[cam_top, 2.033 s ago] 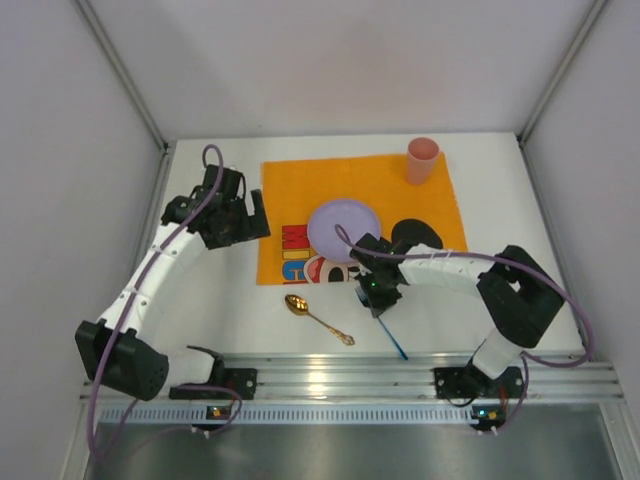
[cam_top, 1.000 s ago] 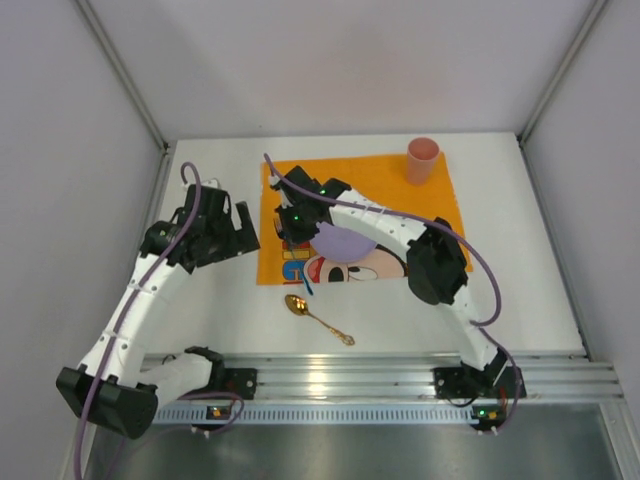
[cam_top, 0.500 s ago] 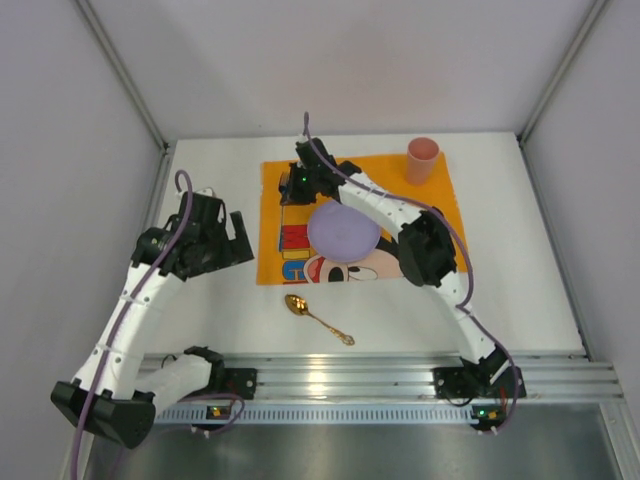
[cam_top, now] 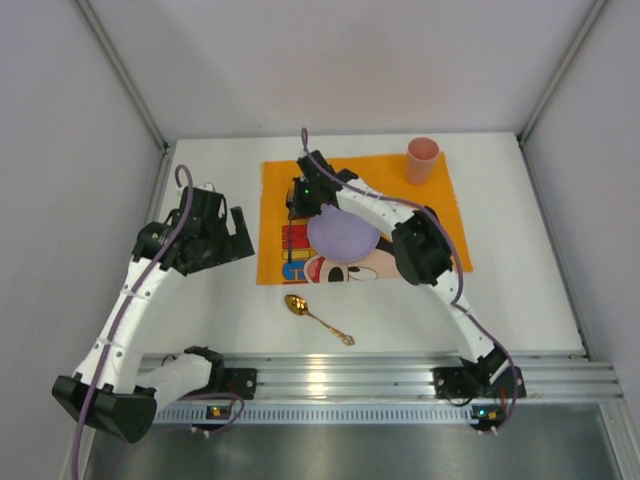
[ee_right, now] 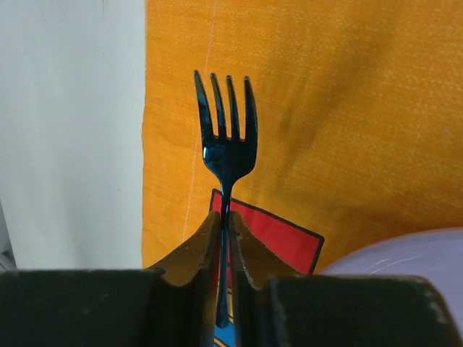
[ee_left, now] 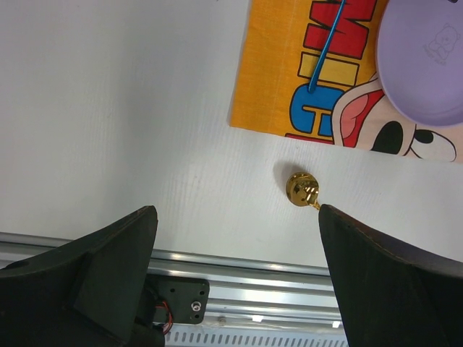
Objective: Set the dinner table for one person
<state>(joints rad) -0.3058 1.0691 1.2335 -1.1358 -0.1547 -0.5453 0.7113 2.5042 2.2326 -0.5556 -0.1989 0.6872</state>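
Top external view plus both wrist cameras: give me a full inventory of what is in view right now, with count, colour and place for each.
dinner table: 1, white, under everything, aluminium rail at the near edge
placemat: 1, orange with Mickey Mouse print, middle of the table
plate: 1, lilac, on the placemat
cup: 1, pink, upright at the placemat's far right corner
spoon: 1, gold, on bare table just near of the placemat
fork: 1, dark blue, held over the placemat's left part
left gripper: 1, black, open, over bare table left of the placemat
right gripper: 1, black, closed on the fork's handle
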